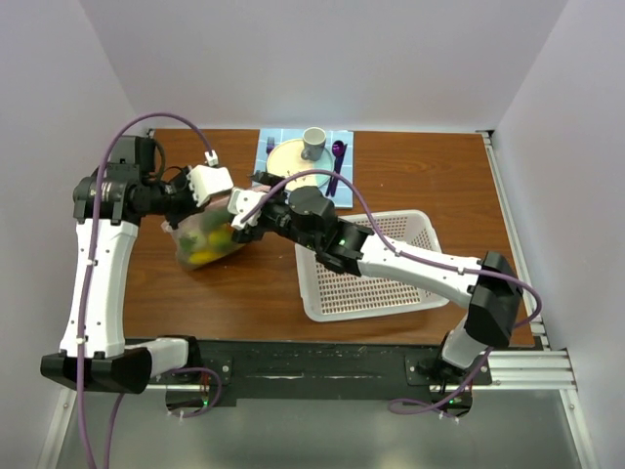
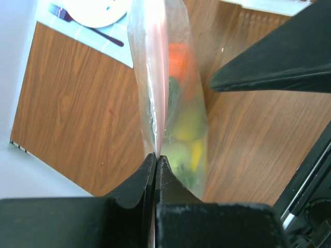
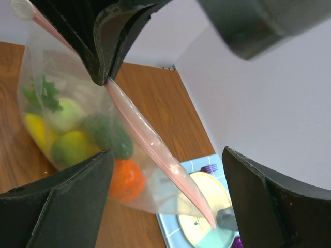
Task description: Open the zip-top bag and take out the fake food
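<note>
My left arm [image 1: 98, 264] rises from its base, folds at the elbow and comes at the zip-top bag [image 1: 207, 242] from the left. My left fingers [image 2: 137, 181] are pressed tip to tip on the bag's pink zipper strip [image 2: 159, 103], with nothing but the strip between them. My right arm [image 1: 410, 259] stretches long and low toward the bag from the right. My right fingers [image 3: 62, 201] stand wide apart, one on either side of the strip. I cannot tell whether they touch the bag.
</note>
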Available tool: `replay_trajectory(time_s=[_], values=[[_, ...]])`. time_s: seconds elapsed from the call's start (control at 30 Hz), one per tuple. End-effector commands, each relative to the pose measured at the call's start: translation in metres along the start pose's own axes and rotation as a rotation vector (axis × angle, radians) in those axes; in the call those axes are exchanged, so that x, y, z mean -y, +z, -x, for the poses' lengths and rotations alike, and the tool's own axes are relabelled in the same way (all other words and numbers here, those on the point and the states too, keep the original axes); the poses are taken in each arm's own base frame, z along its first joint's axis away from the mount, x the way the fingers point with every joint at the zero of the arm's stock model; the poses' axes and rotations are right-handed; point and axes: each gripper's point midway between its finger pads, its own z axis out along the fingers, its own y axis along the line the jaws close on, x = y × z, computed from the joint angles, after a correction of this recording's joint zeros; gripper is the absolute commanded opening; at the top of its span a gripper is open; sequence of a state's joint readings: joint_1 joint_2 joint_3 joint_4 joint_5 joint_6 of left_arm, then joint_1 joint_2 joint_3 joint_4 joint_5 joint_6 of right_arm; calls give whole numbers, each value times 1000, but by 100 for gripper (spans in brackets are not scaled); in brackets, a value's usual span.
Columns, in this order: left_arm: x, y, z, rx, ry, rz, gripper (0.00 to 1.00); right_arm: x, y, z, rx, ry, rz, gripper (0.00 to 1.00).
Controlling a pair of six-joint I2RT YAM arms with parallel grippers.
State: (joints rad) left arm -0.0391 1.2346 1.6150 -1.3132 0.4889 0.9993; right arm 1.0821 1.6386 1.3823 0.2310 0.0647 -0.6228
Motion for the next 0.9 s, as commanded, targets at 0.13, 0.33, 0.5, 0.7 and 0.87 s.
replay_trajectory(time_s=[0.13, 0.33, 0.5, 0.7, 0.87], values=[[6, -12, 33, 151, 70, -22, 0, 3, 8, 23, 64, -94, 20, 89], [13, -10, 46, 226, 96, -65, 0, -10, 17, 25, 67, -106, 92, 89], [13, -15, 56, 266, 117, -66, 0, -22, 24, 21, 44, -93, 158, 81], [12, -23, 67, 302, 134, -57, 6, -29, 23, 15, 0, -71, 199, 32], [-15, -30, 81, 321, 11, 47, 83, -15, 20, 11, -20, -60, 162, 13]])
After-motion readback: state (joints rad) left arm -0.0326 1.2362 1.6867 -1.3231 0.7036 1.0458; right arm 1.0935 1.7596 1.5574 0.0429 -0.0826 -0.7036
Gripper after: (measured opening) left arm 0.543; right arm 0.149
